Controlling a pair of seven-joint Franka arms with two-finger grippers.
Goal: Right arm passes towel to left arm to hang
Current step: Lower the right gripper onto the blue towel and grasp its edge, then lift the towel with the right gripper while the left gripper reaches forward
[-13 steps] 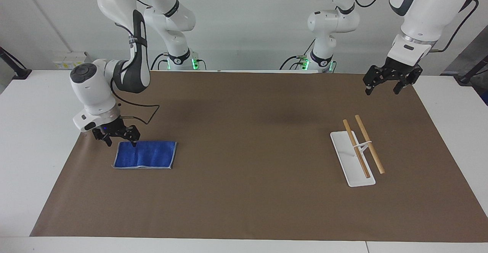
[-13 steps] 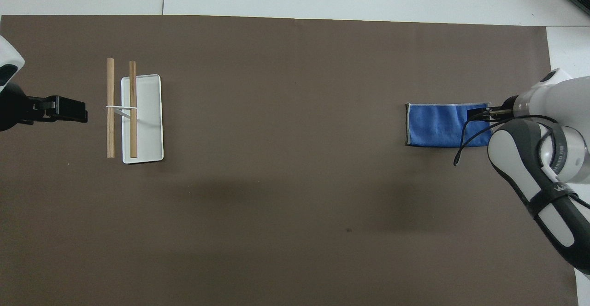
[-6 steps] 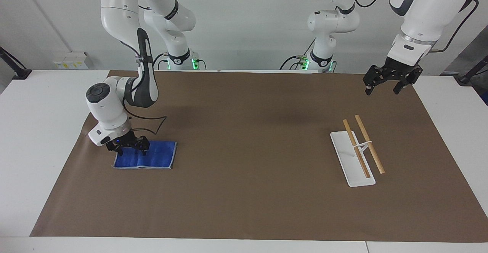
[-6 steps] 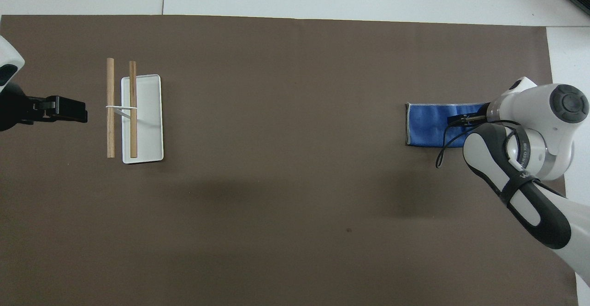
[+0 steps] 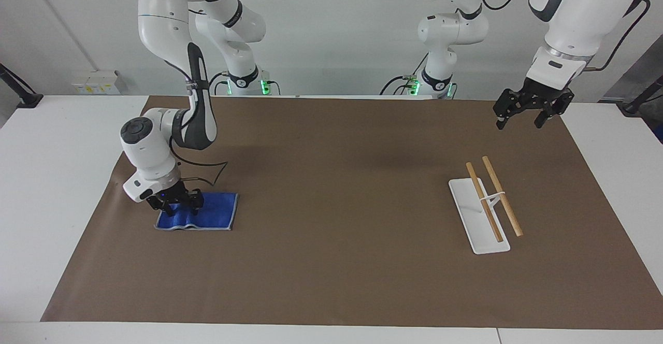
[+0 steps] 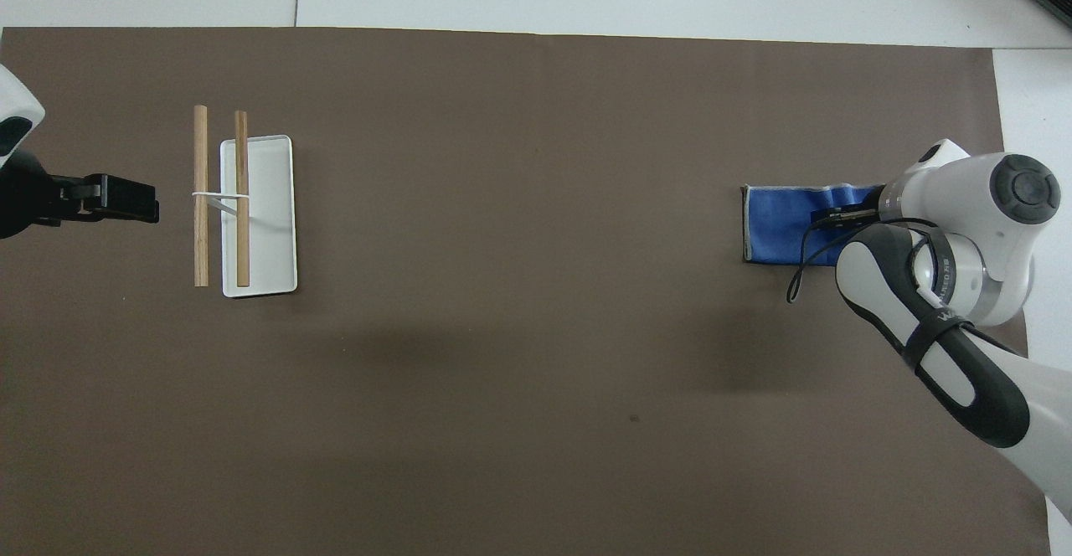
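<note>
Your right gripper (image 5: pixel 181 210) is down on the towel (image 5: pixel 207 218), which lies flat on the brown mat (image 5: pixel 331 261) at the right arm's end of the table. Its fingers press into the cloth's end and the fabric there looks bunched, but you cannot tell whether they have actually clamped it. Your left gripper (image 5: pixel 520 121) waits in the air with fingers spread, holding nothing, over the mat's edge near the white rack (image 5: pixel 479 219) with two wooden bars.

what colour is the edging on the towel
Pale grey, running along the border of the royal-blue towel. It shows best in the facing view.
</note>
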